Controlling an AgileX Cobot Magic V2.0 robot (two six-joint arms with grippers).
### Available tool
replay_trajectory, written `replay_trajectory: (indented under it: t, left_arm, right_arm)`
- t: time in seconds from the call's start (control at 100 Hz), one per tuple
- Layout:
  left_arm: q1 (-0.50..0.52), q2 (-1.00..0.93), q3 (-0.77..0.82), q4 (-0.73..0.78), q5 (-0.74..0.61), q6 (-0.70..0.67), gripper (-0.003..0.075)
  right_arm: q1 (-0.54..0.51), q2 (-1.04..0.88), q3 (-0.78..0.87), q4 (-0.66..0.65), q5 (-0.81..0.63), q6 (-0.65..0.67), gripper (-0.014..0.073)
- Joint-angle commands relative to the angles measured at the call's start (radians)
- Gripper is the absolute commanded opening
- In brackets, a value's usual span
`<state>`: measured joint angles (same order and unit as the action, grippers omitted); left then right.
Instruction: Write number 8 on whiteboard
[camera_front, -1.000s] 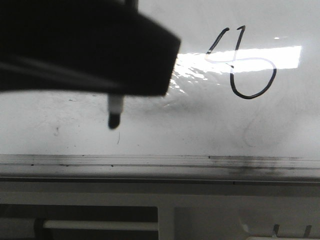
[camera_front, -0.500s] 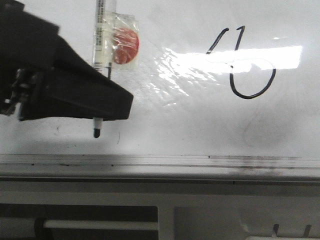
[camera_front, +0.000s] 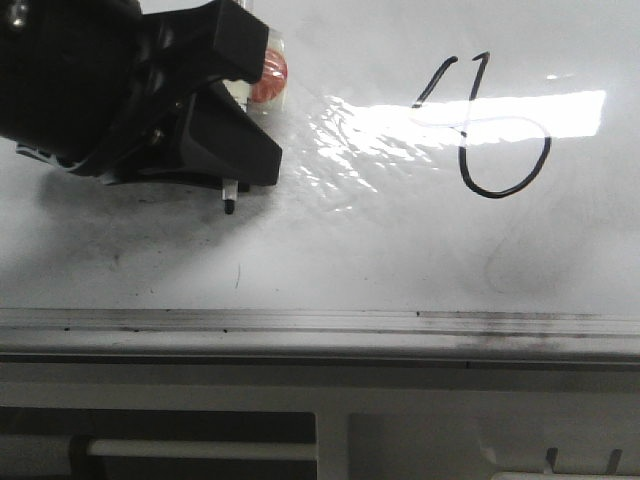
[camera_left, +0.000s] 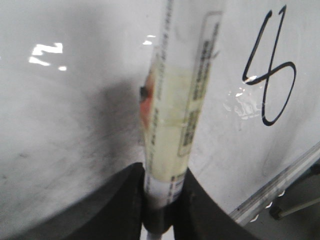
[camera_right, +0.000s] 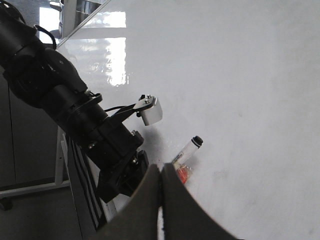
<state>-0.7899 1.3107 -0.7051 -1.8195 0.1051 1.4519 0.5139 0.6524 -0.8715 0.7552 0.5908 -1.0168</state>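
Note:
The number 8 is a black looping figure with an unclosed top, drawn at the right of the whiteboard. It also shows in the left wrist view. My left gripper is shut on a white marker that has a red sticker on its barrel. The black tip points down at the board, well left of the 8; I cannot tell if it touches. My right gripper is shut and empty, off the board's side, looking at the left arm and the marker.
A silver metal rail edges the board's near side, also in the left wrist view. Faint grey smudges and a short thin stroke mark the board below the marker tip. A white frame with a bar lies beyond the rail.
My left gripper with the marker has moved farther onto the board, away from the rail and a little right. The 8 is unchanged.

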Motion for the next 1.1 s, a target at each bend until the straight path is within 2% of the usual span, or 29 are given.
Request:
replay_trajectory:
  t: [0.0, 0.17, 0.22, 0.29, 0.42, 0.51, 0.66, 0.84, 0.96, 1.09]
  left_arm:
    - [0.004, -0.009, -0.029, -0.037, -0.152, -0.005, -0.0020]
    - [0.004, -0.009, -0.029, -0.037, -0.176, -0.005, -0.0018]
    - [0.004, -0.009, -0.029, -0.037, -0.181, -0.005, 0.0003]
    - [0.004, -0.009, -0.029, -0.037, -0.189, -0.005, 0.0085]
    - [0.004, -0.009, -0.029, -0.044, -0.216, -0.005, 0.0306]
    - [0.004, -0.009, -0.029, -0.044, -0.225, -0.007, 0.0387]
    - [0.004, -0.009, -0.029, -0.044, -0.229, -0.007, 0.0427]
    - [0.000, -0.095, -0.029, -0.042, -0.212, -0.007, 0.0519]
    - [-0.018, -0.212, -0.014, -0.017, -0.222, -0.003, 0.0522]
    - [-0.028, -0.366, 0.052, 0.005, -0.218, -0.003, 0.0503]
  right_arm:
    - [-0.006, -0.001, -0.033, 0.022, -0.050, 0.004, -0.0063]
    - [-0.006, -0.001, -0.033, 0.022, -0.054, 0.004, -0.0063]
    - [-0.006, -0.001, -0.033, 0.022, -0.054, 0.004, -0.0063]
    - [-0.006, 0.000, -0.033, 0.024, -0.054, 0.004, -0.0063]
    - [-0.006, 0.000, -0.033, 0.026, -0.054, 0.005, -0.0063]
    - [-0.006, 0.000, -0.033, 0.028, -0.054, 0.005, -0.0063]
    - [-0.006, 0.000, -0.033, 0.028, -0.054, 0.006, -0.0063]
    - [-0.006, 0.000, -0.033, -0.005, -0.054, 0.006, -0.0063]
    - [-0.006, -0.014, -0.015, -0.086, -0.054, 0.006, -0.0063]
    - [-0.007, -0.069, 0.054, -0.099, -0.076, 0.006, -0.0062]
